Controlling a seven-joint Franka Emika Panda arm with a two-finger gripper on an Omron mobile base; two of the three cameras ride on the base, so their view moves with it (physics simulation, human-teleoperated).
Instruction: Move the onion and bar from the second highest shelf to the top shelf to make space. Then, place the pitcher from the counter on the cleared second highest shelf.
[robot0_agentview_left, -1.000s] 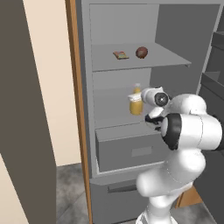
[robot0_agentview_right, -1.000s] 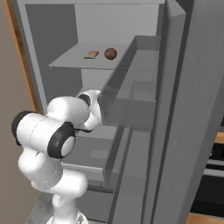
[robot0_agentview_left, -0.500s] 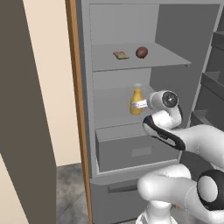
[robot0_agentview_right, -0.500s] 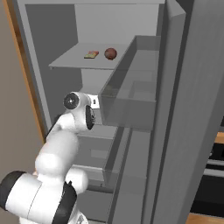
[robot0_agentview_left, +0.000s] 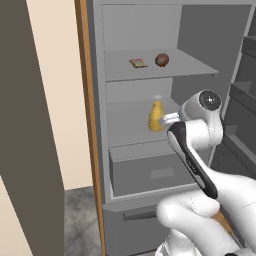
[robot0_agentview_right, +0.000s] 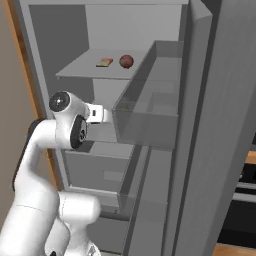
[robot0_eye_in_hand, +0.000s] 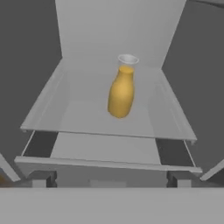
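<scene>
The mustard-yellow pitcher (robot0_agentview_left: 157, 116) (robot0_eye_in_hand: 121, 92) stands upright on the second highest shelf (robot0_agentview_left: 129, 136) (robot0_eye_in_hand: 83, 116), toward its front. My gripper (robot0_agentview_left: 171, 118) (robot0_agentview_right: 104, 114) (robot0_eye_in_hand: 111, 178) hovers in front of that shelf's edge, a little short of the pitcher. It is open with nothing between its fingertips (robot0_eye_in_hand: 42, 177). On the top shelf (robot0_agentview_left: 185, 66) (robot0_agentview_right: 80, 70) the reddish-brown onion (robot0_agentview_left: 161, 60) (robot0_agentview_right: 126, 61) rests just right of the flat yellow-red bar (robot0_agentview_left: 137, 63) (robot0_agentview_right: 104, 62). The counter is out of view.
A grey drawer box (robot0_agentview_left: 150, 172) sits under the second highest shelf. The open fridge door with its grey bins (robot0_agentview_right: 150, 112) stands close on the right. A wooden side panel (robot0_agentview_left: 82, 100) borders the fridge on the left.
My hand has drawn back from the pitcher and the arm has swung into a new pose. The pitcher, onion and bar have stayed where they were.
</scene>
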